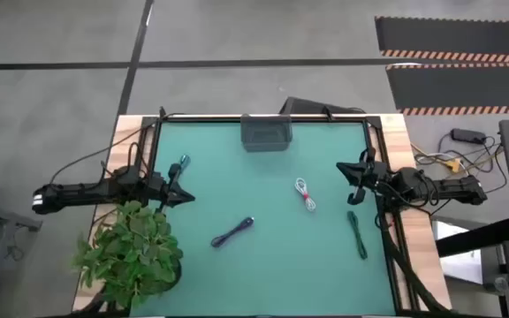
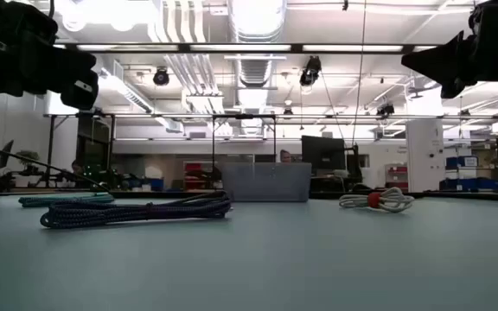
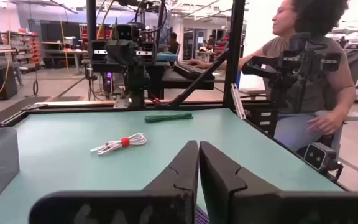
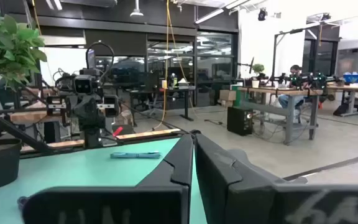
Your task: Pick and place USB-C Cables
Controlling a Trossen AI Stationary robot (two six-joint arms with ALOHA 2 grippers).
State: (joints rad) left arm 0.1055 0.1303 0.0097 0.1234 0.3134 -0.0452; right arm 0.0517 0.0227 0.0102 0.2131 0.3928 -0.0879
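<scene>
Four cable bundles lie flat on the green mat. The white one with a red tie (image 1: 305, 193) (image 3: 119, 143) (image 2: 375, 200) lies right of centre. The purple one (image 1: 233, 231) (image 2: 137, 211) lies near the middle front. The dark green one (image 1: 358, 234) (image 3: 168, 116) lies by the right edge. The blue one (image 1: 182, 164) (image 4: 135, 155) (image 2: 66, 199) lies near the left edge. My left gripper (image 1: 182, 196) (image 3: 198, 163) is shut, raised at the left side. My right gripper (image 1: 346, 170) (image 4: 192, 149) is shut, raised at the right side. Neither touches a cable.
A grey rectangular tray (image 1: 266, 132) (image 2: 265, 182) stands at the mat's far edge, middle. A potted plant (image 1: 131, 252) sits at the near left corner, close beneath the left arm. A person (image 3: 303, 68) sits beyond the table's right side. Open mat lies between the cables.
</scene>
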